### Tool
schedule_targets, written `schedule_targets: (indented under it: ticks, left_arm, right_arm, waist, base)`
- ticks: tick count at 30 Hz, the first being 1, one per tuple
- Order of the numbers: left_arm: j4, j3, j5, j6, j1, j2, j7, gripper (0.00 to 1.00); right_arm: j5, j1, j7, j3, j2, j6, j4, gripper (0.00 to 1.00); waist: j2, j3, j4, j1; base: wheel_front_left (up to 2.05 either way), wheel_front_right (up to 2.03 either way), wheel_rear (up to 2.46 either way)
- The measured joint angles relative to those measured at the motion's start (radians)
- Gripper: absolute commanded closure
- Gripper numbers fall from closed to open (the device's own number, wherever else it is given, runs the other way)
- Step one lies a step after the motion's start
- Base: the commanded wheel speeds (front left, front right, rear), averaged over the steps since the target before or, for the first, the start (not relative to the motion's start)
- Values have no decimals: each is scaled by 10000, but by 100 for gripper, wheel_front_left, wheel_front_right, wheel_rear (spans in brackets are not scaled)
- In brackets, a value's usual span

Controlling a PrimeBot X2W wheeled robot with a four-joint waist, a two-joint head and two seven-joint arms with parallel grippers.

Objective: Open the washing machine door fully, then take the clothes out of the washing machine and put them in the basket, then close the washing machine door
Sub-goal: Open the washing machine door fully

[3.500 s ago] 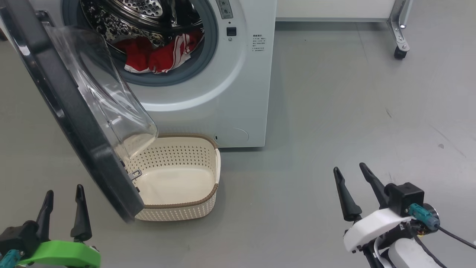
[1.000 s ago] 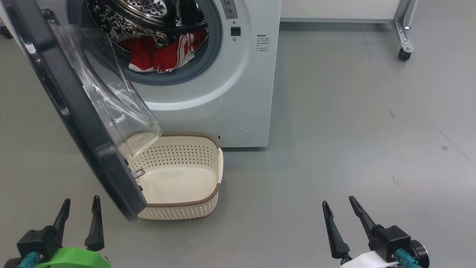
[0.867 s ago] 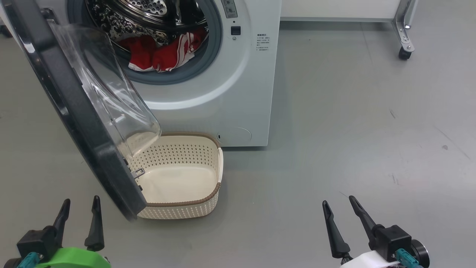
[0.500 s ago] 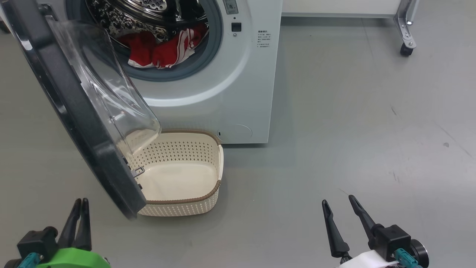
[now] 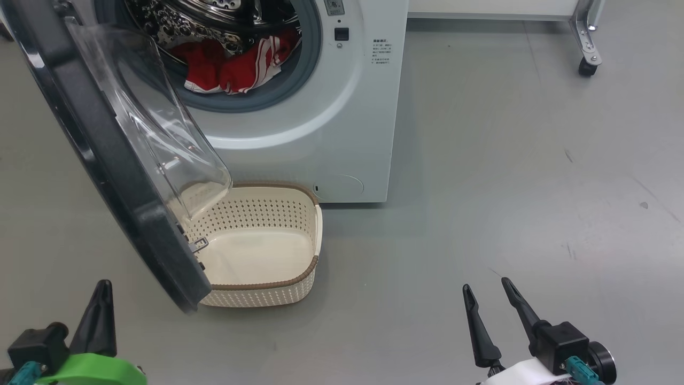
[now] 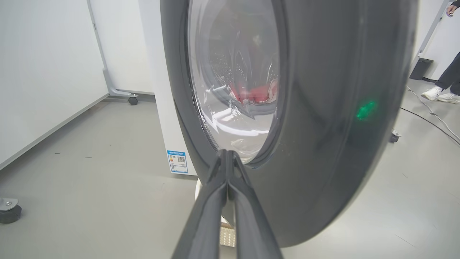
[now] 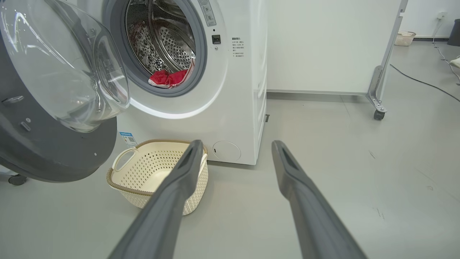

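Note:
The white washing machine (image 5: 342, 123) stands ahead with its black-rimmed door (image 5: 107, 160) swung partly open toward me, the glass bowl (image 5: 160, 123) bulging over the basket. Red clothes (image 5: 230, 67) with white stripes lie at the drum's front lip, also red clothes (image 7: 168, 78) in the right wrist view. The cream basket (image 5: 307, 270) sits on the floor below the porthole, holding nothing. My left gripper (image 5: 102, 286) is shut, low at the left, just short of the door's outer face (image 6: 323, 126). My right gripper (image 5: 485, 286) stands open at the lower right, far from the machine.
Bare grey floor stretches to the right of the machine. A wheeled frame leg (image 5: 585, 48) stands at the far right. In the left wrist view a person's feet (image 6: 440, 94) and a cable show beyond the door. A caster (image 6: 9, 208) sits at the left.
My left gripper's fingers have closed together from open. The right gripper sank lower in view than 3.5 s ago. The camera has shifted slightly, sliding machine and basket upward.

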Motion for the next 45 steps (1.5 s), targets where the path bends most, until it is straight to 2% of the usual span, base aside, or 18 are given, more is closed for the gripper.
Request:
schedule_targets:
  ticks: [10,18,24,36,45]
  left_arm:
    - [-830,861,-418,0,-259,136,0,100]
    - [-2232,1565,-621,0,-1200,545,-2,100]
    - [-3089,1710,-663,0,-1791,882,-48,100]
    - [-4293,696,-594,0,-2316,1375,-44,100]
    - [-4867,-1352,-387,0,-2271,1732,558,100]
  right_arm:
    - [-491,-29,0,-244,71,-2,-255,0]
    - [-953,-49,-2,-483,136,-15,-458,0]
    - [-1014,-48,0,-614,226,-17,-458,0]
    - [-1041,-21,0,-736,372,-17,-454,0]
    - [-1114,38,0,-761,401,-17,-447,0]
  waist:
    - [0,-10,-36,0]
    - [0,-10,-96,0]
    - [0,-31,-141,0]
    - [0,-161,-264,0]
    - [0,-202,-396,0]
  base:
    - [0,0,0]
    - [0,0,0]
    - [0,0,0]
    - [0,0,0]
    - [0,0,0]
